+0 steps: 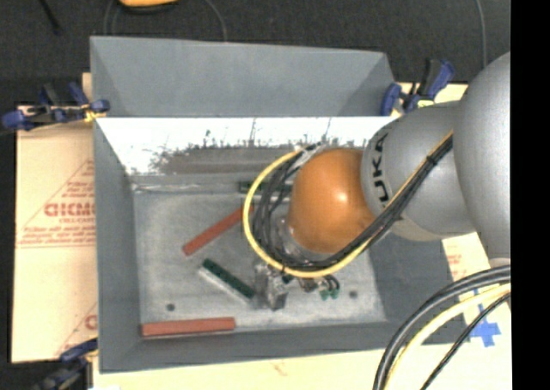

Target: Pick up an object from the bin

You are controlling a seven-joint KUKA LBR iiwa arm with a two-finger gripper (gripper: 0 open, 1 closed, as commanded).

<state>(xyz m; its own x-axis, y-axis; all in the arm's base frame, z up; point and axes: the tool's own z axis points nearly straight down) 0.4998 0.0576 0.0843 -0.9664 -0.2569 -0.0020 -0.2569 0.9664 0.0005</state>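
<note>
My gripper (273, 290) is low over the bin floor, a little right of the middle and near the front. Its tip is at the right end of a dark green pen-like stick (226, 278) that lies slanted on the floor. I cannot make out whether it touches the stick. A small green piece (328, 294) lies just right of the gripper. A reddish-brown flat stick (212, 233) lies slanted up and to the left of it.
A second reddish-brown stick (187, 326) lies along the bin's front wall at the left. A small dark speck (170, 307) sits on the floor near it. The arm with its orange cover and cables hides the bin's right half.
</note>
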